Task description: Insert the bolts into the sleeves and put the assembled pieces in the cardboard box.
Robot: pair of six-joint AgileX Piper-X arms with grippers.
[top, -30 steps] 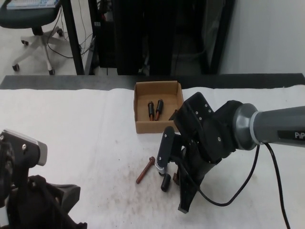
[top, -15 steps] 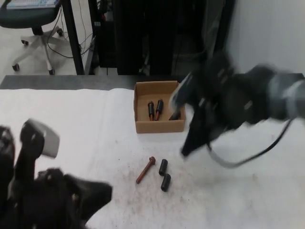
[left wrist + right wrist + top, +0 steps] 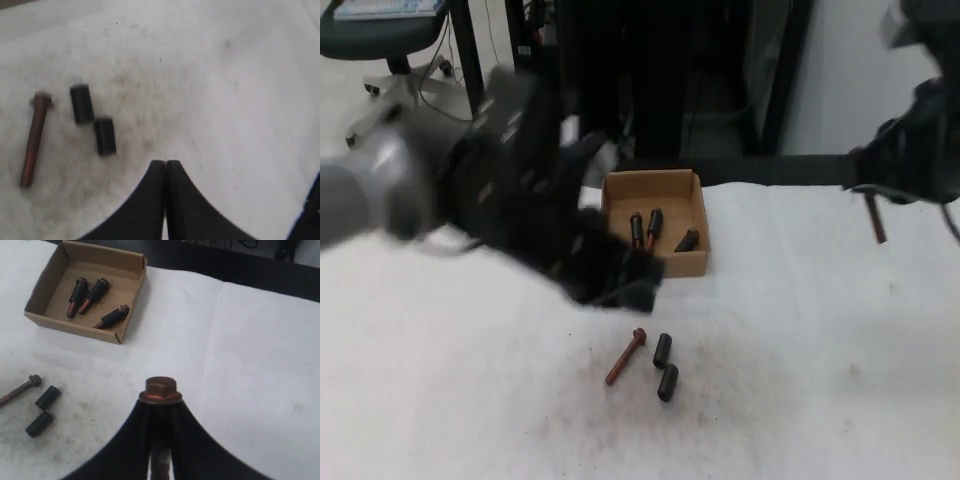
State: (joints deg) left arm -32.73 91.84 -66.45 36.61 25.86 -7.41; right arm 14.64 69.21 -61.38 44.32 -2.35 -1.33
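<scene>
Now right gripper (image 3: 161,405) clamped on bolt (image 3: 161,388); left gripper (image 3: 165,165) closed, empty, near sleeves (image 3: 81,103).

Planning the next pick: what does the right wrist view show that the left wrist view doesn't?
Right wrist view's extra: the cardboard box holding three assembled pieces, and the right gripper shut on a bolt. Left wrist view's extra: the left gripper, shut and empty. Both: the loose bolt and two sleeves on the white cloth.
</scene>
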